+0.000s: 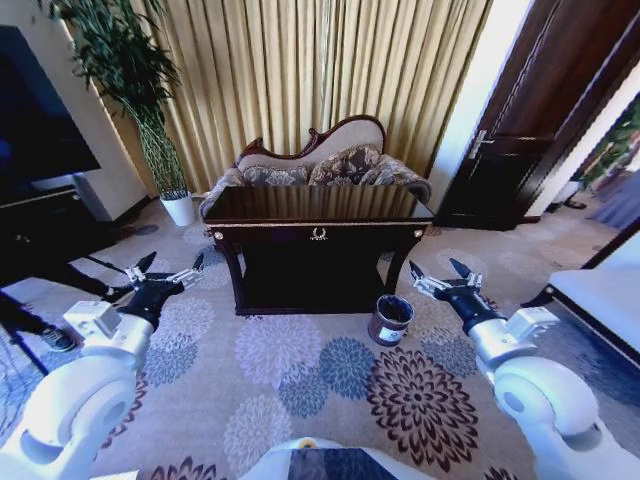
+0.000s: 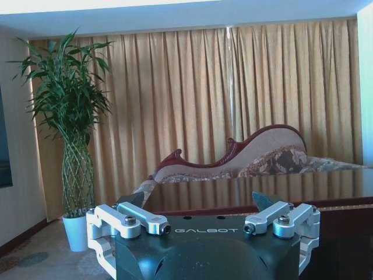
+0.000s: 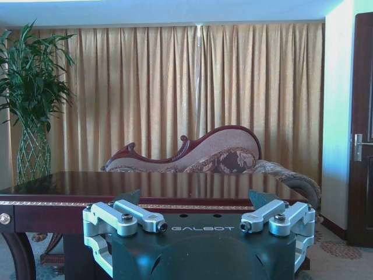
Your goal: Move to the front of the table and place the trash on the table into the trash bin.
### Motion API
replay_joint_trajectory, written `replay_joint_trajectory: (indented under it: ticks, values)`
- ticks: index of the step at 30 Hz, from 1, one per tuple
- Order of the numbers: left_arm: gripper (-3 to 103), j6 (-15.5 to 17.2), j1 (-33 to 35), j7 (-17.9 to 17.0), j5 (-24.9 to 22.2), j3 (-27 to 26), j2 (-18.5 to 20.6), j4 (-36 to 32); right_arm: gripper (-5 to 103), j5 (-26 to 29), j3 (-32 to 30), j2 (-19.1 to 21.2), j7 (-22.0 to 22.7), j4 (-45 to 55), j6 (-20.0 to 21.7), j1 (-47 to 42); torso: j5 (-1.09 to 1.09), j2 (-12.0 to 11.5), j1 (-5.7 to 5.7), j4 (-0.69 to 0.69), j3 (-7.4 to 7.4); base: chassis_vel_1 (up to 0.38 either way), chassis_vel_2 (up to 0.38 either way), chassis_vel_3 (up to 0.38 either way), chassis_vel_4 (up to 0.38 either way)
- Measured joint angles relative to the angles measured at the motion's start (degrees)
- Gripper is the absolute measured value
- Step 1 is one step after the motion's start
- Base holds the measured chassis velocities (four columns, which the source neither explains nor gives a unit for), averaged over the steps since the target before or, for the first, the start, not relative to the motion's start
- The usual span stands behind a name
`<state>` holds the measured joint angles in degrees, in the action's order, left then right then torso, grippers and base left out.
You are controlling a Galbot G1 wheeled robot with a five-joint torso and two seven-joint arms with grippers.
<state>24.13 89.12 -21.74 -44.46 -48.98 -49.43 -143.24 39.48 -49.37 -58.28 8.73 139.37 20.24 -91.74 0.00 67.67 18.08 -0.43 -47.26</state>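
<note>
I log a glossy dark carved table (image 1: 318,205), a cylindrical trash bin (image 1: 390,320) beside it — left claw (image 1: 166,274) and right claw (image 1: 440,278) both released.

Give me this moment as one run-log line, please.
left pincer: open, raised, empty | right pincer: open, raised, empty | table: ahead | trash bin: floor, front-right of table

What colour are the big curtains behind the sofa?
The curtains are golden tan, plain and pleated; the right wrist view shows them best.
</note>
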Motion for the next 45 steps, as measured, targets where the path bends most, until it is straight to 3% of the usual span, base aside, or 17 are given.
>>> replay_joint_trajectory:
  ticks: [27,45]
  values:
    - [100,-1.0,0.1,0.1,0.0,0.1,-0.2,0.0,100,-1.5,0.0,-1.7,-0.1,-0.3,-2.5,-1.3,0.03,0.0,-0.02,-0.01,0.01,0.134,-0.147,-0.139,0.151]
    - [100,-2.0,1.8,-1.1,1.8,0.2,-3.9,0.0,100,-5.2,-0.9,-6.1,1.0,0.6,-2.6,-2.0,0.0,0.0,0.0,0.01,0.0,0.003,-0.002,-0.006,-0.001]
